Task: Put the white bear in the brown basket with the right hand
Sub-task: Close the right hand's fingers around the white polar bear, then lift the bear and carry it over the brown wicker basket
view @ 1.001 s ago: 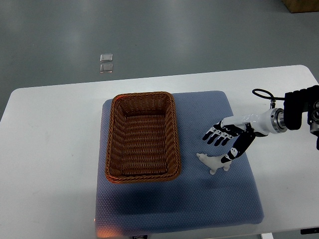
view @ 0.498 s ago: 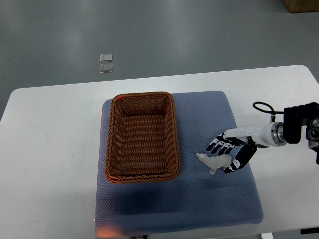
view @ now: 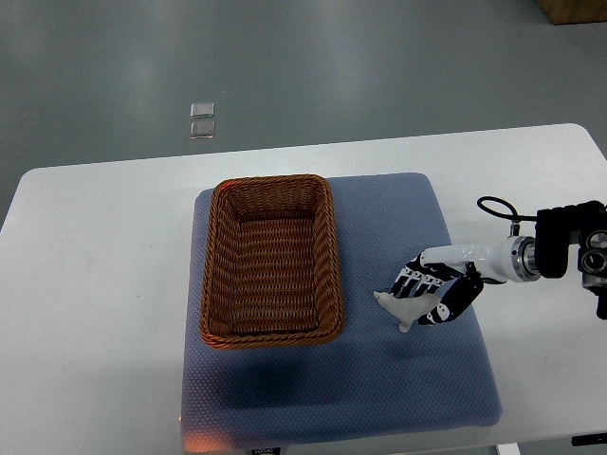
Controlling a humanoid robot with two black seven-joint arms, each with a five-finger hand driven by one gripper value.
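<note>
A small white bear (view: 398, 307) lies on the blue mat (view: 379, 379), to the right of the brown wicker basket (view: 272, 260). My right hand (view: 429, 296) comes in from the right edge and sits over the bear's right part, fingers curling down around it. The bear still rests on the mat and its head end pokes out to the left of the fingers. The basket is empty. The left arm does not show.
The mat lies on a white table (view: 95, 284). A black cable loop (view: 495, 204) sticks up by the right wrist. Two small clear squares (view: 201, 120) lie on the grey floor beyond the table.
My right hand has lowered and moved slightly left onto the bear. Its fingers have closed from spread to curled around the bear. The bear has barely moved.
</note>
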